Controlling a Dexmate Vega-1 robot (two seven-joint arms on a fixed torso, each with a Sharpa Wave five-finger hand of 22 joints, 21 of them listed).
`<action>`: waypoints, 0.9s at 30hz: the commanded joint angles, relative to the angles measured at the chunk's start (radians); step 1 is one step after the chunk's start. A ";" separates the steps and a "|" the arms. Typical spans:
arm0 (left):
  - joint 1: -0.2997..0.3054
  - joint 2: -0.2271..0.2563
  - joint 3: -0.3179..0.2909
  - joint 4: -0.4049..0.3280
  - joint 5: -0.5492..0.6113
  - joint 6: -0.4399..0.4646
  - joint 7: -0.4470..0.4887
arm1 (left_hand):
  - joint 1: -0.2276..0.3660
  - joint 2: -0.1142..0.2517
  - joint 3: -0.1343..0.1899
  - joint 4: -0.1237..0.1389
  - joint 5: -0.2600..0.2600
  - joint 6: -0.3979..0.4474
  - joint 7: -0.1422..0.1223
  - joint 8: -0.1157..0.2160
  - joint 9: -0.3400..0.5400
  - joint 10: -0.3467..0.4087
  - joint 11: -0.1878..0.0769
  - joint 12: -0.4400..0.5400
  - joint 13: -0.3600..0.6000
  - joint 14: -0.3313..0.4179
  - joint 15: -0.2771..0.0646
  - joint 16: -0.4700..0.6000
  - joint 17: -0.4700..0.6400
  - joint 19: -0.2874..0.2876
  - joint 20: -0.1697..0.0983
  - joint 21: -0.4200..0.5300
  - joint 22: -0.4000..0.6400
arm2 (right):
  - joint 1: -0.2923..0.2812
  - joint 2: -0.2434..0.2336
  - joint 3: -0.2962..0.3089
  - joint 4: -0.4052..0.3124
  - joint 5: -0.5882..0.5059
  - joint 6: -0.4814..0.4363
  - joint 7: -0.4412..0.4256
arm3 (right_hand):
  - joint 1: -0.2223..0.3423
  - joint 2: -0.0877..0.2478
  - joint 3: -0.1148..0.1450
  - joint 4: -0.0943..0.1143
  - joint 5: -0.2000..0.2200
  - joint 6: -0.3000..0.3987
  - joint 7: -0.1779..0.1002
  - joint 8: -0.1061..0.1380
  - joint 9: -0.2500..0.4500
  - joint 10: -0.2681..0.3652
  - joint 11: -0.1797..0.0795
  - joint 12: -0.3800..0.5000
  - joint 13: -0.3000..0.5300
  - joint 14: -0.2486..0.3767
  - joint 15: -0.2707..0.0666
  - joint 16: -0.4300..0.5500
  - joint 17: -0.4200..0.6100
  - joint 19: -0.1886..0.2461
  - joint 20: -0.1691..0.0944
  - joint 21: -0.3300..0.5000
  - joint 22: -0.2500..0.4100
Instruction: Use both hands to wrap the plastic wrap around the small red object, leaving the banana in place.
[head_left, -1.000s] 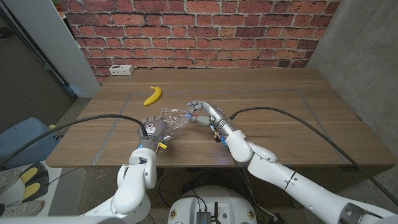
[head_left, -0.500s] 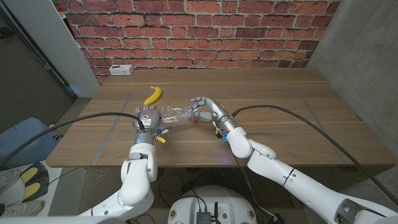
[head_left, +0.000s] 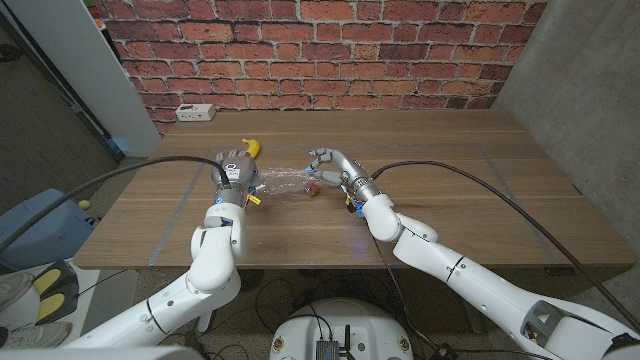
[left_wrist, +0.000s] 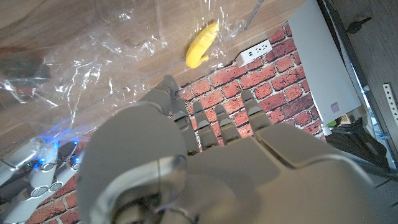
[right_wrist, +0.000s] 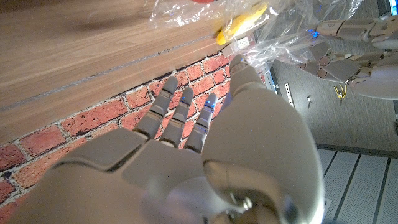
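While the left hand (head_left: 234, 170) is open near one end of the plastic wrap (head_left: 284, 182), the right hand (head_left: 330, 166) pinches the other, holding it over the red object (head_left: 314, 187).

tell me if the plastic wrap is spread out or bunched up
Bunched: the plastic wrap is a crumpled strip hanging loose from the right hand.

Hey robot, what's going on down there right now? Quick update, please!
Only the right hand holds an end of the plastic wrap. Small red object sits under its right end. Banana just behind left hand.
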 joint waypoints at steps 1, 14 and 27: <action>-0.135 -0.001 0.019 0.113 -0.065 -0.083 -0.010 | -0.006 0.003 0.005 0.003 0.000 0.005 -0.004 0.004 0.004 0.007 0.000 -0.001 0.002 0.003 -0.007 0.000 0.001 -0.002 -0.004 0.004 0.005 | 0.080 0.047 -0.020 0.124 0.027 -0.006 -0.002 | -0.002 0.009 0.013 -0.001 -0.007 0.018 0.024 -0.002 0.006 0.003 0.009 -0.003 0.002 0.002 -0.088 -0.004 0.000 0.001 0.010 -0.007 0.003; -0.273 -0.028 0.088 0.240 -0.114 -0.148 -0.023 | -0.008 0.001 0.005 0.004 -0.002 0.007 -0.002 0.001 0.004 0.013 0.001 -0.004 0.003 0.007 -0.015 -0.001 0.001 -0.001 -0.011 0.005 0.005 | 0.169 0.087 -0.046 0.262 0.054 -0.003 0.002 | -0.015 0.014 0.026 0.004 -0.021 0.003 0.013 -0.015 0.008 0.002 0.013 -0.008 0.004 0.003 -0.082 -0.009 0.000 0.001 0.012 -0.010 0.003; -0.380 -0.078 0.162 0.374 -0.162 -0.198 -0.013 | -0.012 -0.002 0.004 0.004 -0.003 0.010 -0.003 -0.004 0.004 0.021 -0.003 -0.006 0.003 0.013 -0.018 -0.002 0.000 -0.001 -0.014 0.006 0.004 | 0.228 0.113 -0.070 0.362 0.085 -0.021 0.022 | -0.024 0.018 0.036 0.008 -0.028 -0.020 0.004 -0.027 0.011 0.001 0.019 -0.013 0.006 0.005 -0.078 -0.011 0.003 0.001 0.014 -0.012 0.004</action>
